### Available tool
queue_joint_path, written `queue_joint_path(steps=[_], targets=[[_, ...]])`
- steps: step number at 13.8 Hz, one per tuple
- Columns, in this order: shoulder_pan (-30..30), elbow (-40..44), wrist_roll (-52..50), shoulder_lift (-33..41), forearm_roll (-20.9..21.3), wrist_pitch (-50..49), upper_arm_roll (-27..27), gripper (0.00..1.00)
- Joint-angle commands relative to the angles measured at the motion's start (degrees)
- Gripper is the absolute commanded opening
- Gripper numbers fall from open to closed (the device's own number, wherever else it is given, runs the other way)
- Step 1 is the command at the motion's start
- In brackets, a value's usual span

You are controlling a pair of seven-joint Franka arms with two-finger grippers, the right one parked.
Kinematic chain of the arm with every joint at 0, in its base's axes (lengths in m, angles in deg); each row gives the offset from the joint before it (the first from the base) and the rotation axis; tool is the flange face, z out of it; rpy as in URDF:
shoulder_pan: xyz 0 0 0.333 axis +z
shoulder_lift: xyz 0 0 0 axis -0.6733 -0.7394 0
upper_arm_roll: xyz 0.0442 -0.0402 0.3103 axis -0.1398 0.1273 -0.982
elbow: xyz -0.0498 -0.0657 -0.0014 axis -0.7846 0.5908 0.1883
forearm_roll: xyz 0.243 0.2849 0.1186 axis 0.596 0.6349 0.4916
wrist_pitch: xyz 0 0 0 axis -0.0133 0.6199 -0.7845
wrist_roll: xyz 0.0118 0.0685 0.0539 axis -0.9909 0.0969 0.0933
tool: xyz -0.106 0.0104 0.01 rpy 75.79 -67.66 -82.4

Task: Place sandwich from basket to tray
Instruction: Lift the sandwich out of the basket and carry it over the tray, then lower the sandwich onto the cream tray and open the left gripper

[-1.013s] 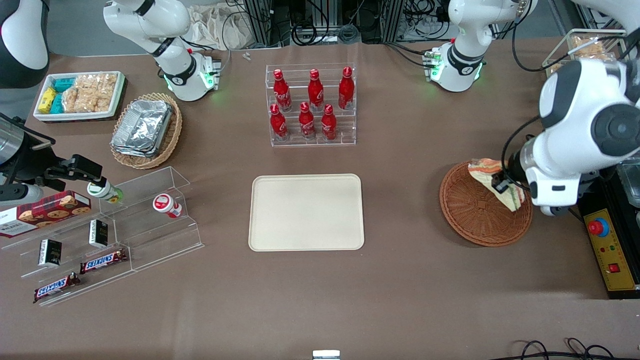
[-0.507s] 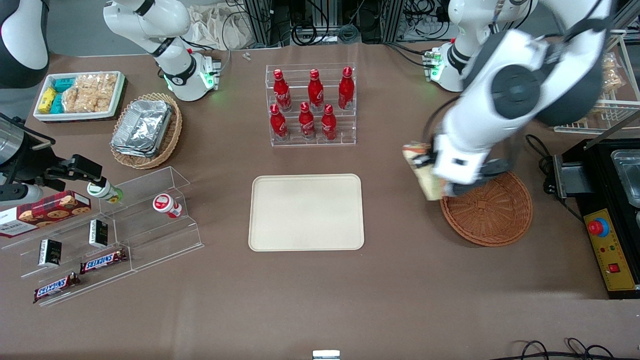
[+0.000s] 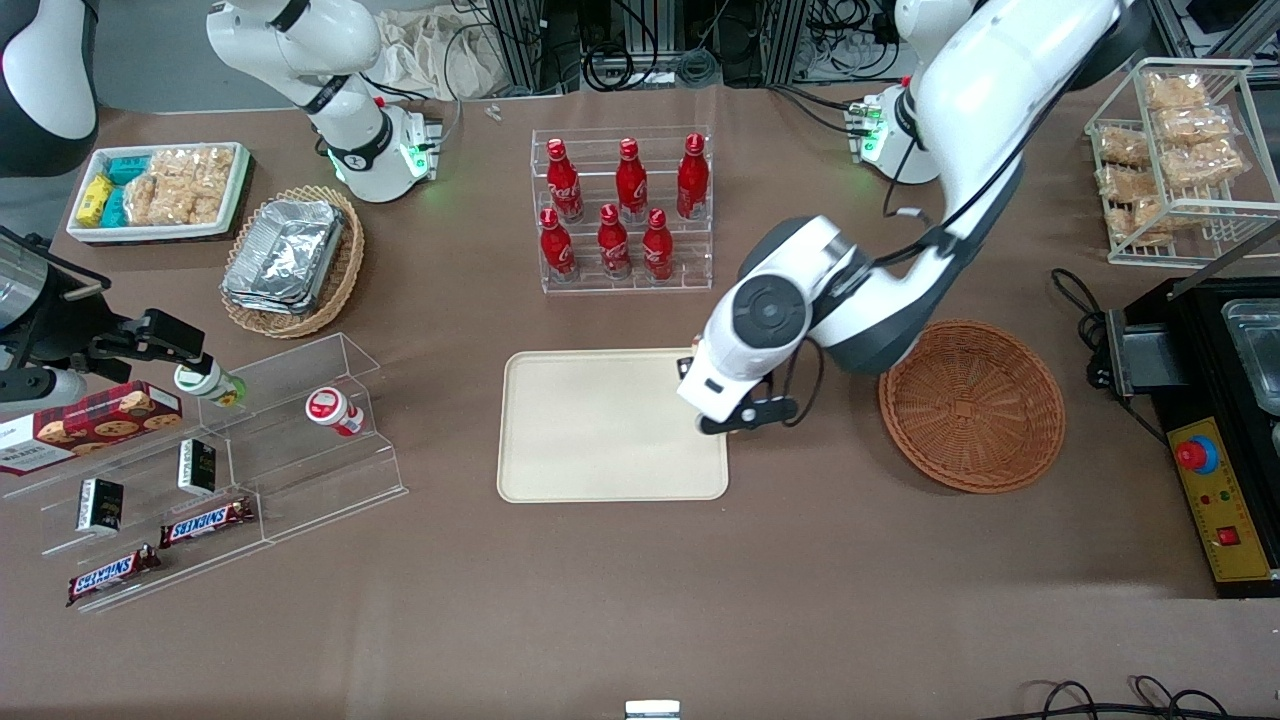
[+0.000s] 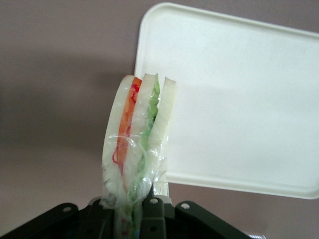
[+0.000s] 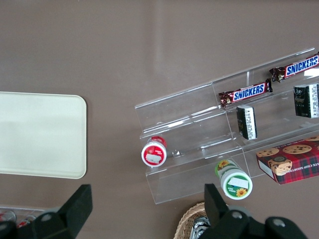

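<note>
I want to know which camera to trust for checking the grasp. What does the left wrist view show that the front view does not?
Only the left wrist view shows the sandwich, wrapped in clear film and clamped upright in the gripper. Only the front view shows the empty basket, the red bottles and the arm above the tray's edge nearest the basket, its own body hiding the sandwich. Both show the bare tray on the brown table.
</note>
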Motion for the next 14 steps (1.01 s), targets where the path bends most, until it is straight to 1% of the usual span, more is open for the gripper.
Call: queue_joint_path(steps=[1, 2, 4, 6, 9, 10, 11, 12, 13, 14], targets=[[-1.2, 2.6, 1.0, -3.4, 2.7, 1.0, 0.1, 0.00], [-1.6, 2.6, 1.0, -4.6, 3.3, 1.1, 0.1, 0.00], [-2.6, 2.6, 1.0, -6.5, 7.3, 1.1, 0.1, 0.00], [-3.1, 3.5, 0.8, -8.8, 10.1, 2.4, 0.1, 0.00], [-3.4, 3.7, 0.7, -11.0, 10.8, 6.6, -0.2, 0.00], [-3.7, 3.6, 0.6, -11.4, 11.6, 8.0, -0.7, 0.02], [-4.3, 3.6, 0.3, -11.4, 11.9, 8.2, -1.5, 0.16], [-4.8, 4.0, 0.1, -11.5, 11.9, 8.2, -2.0, 0.55], [-4.9, 4.3, 0.4, -11.5, 12.1, 8.2, -2.1, 1.00], [-4.9, 4.3, 0.5, -11.4, 12.1, 8.2, -2.2, 1.00]])
